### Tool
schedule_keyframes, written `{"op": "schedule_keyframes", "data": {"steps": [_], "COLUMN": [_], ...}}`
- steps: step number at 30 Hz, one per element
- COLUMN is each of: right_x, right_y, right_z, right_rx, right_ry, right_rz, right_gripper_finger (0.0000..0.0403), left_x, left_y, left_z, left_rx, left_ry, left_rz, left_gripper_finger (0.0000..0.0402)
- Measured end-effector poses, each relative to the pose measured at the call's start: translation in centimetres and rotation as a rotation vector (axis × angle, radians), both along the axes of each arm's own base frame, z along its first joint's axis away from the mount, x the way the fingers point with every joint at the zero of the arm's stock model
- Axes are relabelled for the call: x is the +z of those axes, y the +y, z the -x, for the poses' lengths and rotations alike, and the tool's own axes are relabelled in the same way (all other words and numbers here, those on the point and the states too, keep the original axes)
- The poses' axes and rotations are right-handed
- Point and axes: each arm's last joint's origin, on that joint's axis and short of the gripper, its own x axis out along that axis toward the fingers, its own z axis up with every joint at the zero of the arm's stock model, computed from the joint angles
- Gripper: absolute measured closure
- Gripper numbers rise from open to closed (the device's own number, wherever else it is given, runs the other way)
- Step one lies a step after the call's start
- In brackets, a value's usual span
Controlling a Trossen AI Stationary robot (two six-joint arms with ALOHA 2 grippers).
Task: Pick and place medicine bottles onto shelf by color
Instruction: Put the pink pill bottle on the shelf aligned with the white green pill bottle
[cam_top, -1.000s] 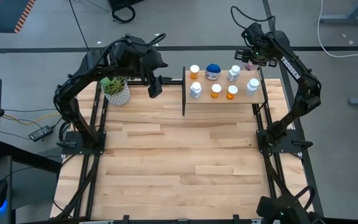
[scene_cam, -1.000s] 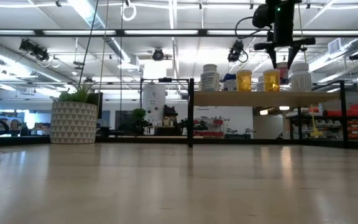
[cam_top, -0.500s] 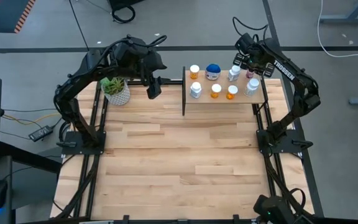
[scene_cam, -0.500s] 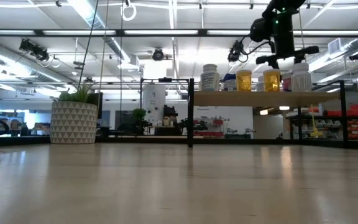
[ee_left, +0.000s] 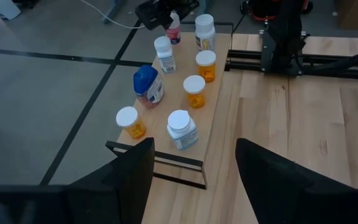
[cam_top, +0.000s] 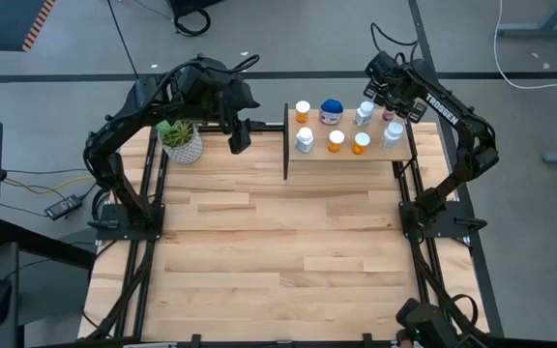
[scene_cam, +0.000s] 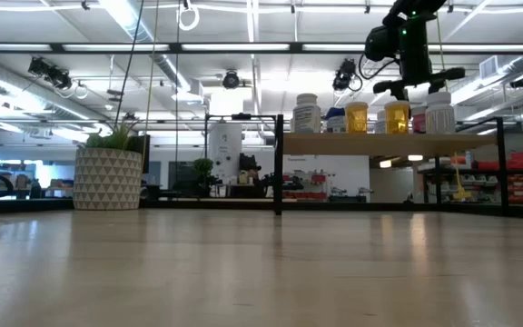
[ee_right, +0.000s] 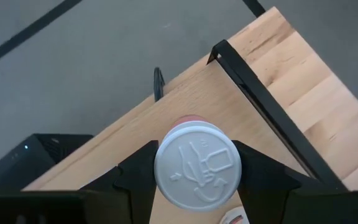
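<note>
Pink bottle [ee_right: 194, 163], white cap, sits between the right gripper's [cam_top: 391, 102] fingers [ee_right: 135, 167] at the shelf's [cam_top: 346, 155] far right corner; the fingers close on its sides, so it's held, base at or just over the shelf top, can't tell which. Shelf is at the table's [cam_top: 278, 251] far side, right of centre. On it, far row: orange bottle [cam_top: 303, 111], blue bottle [cam_top: 332, 110], clear white bottle [cam_top: 365, 113]. Near row: white bottle [cam_top: 305, 140], two orange bottles [cam_top: 336, 141] [cam_top: 361, 143], another white bottle [cam_top: 393, 134] at the right end. Left gripper [cam_top: 240, 133] hovers left of the shelf, beside the potted plant [cam_top: 182, 141], jaws apart, empty. Low view shows the bottles lined up on the raised shelf with the right arm above them.
</note>
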Motion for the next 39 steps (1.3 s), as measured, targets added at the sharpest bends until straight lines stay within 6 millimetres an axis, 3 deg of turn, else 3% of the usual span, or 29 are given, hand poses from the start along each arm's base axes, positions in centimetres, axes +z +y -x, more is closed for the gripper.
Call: {"op": "schedule_keyframes", "data": {"steps": [11,39], "right_x": [-0.4,-1.1], "right_y": [0.0,-0.3], "right_z": [0.0,0.5], "right_rx": [-0.134,-0.058], "right_ry": [-0.064,-0.033], "right_rz": [0.018,-0.032], "right_gripper_finger": [0.0205,0.0199], "left_x": [0.0,0.0], "left_y": [0.0,0.0], "left_z": [0.0,0.0], "left_rx": [0.001,0.000], "left_ry": [-0.001,-0.001], "left_rz": [0.000,0.000], "left_gripper_finger": [0.0175,0.0183]}}
